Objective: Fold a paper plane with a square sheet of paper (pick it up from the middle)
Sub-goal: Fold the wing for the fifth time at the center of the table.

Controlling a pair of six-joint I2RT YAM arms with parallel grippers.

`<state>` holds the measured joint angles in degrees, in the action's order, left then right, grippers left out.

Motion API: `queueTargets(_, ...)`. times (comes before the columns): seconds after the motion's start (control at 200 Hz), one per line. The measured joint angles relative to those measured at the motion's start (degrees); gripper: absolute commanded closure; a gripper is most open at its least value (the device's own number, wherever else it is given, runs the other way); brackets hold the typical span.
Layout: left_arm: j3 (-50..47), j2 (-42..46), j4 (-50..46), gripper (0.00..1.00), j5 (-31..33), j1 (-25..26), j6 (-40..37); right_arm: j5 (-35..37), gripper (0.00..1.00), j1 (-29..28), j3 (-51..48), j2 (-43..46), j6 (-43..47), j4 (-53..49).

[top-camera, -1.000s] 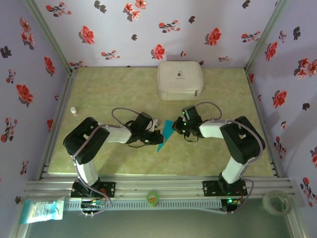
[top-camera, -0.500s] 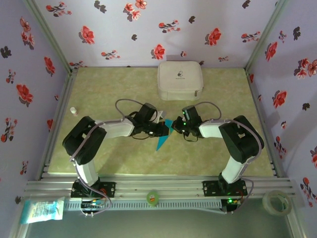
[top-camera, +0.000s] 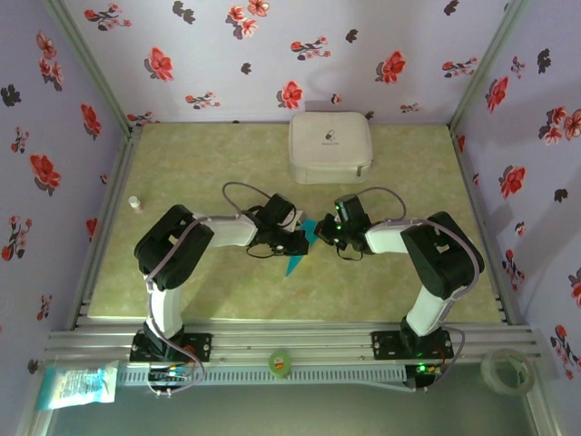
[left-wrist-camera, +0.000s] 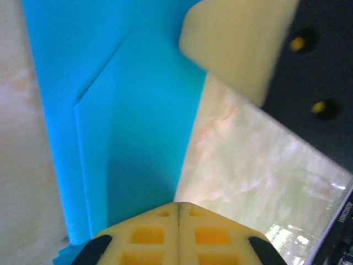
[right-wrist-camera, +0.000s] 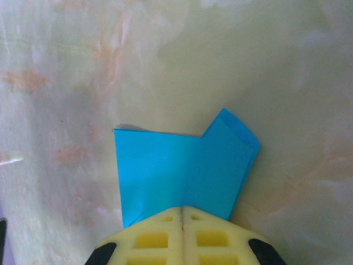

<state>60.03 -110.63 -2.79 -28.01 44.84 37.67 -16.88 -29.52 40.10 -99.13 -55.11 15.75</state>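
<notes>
Top external view: the paper plane (top-camera: 293, 263) lies near the middle of the table (top-camera: 200, 163), between the two grippers. The left gripper (top-camera: 298, 242) bears on it from the left and the right gripper (top-camera: 325, 232) meets its far end from the right. Its pointed tip juts toward the near edge, clear of both.

On the left wrist view the left gripper (left-wrist-camera: 177, 207) is clenched, tips pressed flat together, with the paper (left-wrist-camera: 132, 110) running out from under them. A cream finger (left-wrist-camera: 237, 44) of the other arm sits at the paper's far corner.

On the right wrist view the right gripper (right-wrist-camera: 182, 210) is likewise clenched, and the paper's near edge (right-wrist-camera: 176, 165) slips beneath its tips. Whether either pair actually nips a layer, I cannot tell.

The table is pale green with a marbled pattern, boxed in by lilac walls (top-camera: 272, 54) printed with red and dark flowers. A white case (top-camera: 329, 145) sits near the back wall, well apart from the paper.

The paper is bright turquoise and unmarked, with a diagonal crease and overlapping layers. One flap (right-wrist-camera: 234, 138) at the right stands lifted off the surface.
</notes>
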Motion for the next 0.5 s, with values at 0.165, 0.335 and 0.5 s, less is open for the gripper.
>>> queueTargets(0.165,-3.1,1.0,4.4,0.96,0.0,0.0,0.0,-0.1,1.0,0.0,-0.1,0.0,0.0,0.2)
queueTargets(0.335,-7.4,2.7,10.0,0.99,-0.1,0.0,1.4,-1.1,0.99,-0.2,-0.1,0.0,0.0,0.0)
queueTargets(0.5,-9.2,3.3,13.1,1.0,-0.5,0.0,2.7,-1.6,0.94,-0.2,0.5,0.2,0.2,-1.3)
